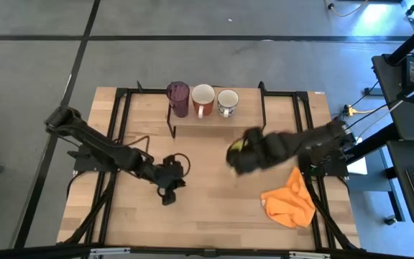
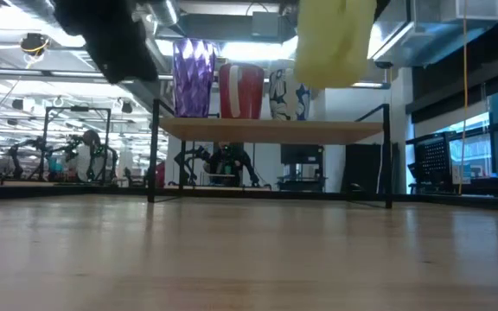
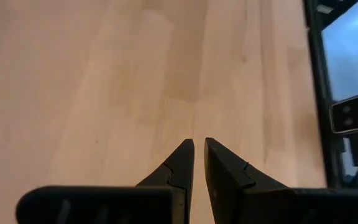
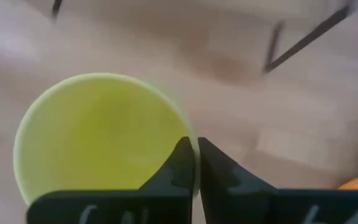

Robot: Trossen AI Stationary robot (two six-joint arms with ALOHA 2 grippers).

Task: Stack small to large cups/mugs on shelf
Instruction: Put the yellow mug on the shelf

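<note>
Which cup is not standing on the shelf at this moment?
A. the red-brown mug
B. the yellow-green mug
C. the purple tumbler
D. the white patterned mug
B: the yellow-green mug is pinched at its rim by the right pincer and hangs above the table, while the other three stand in a row on the shelf.

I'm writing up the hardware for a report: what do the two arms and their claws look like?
Both arms are dark, jointed links with thin black cables looping alongside. The left claw has two matte black tapering fingers, each straight on its inner edge; the right claw has the same black wedge-shaped fingers. Light markings show on the black finger bases.
</note>
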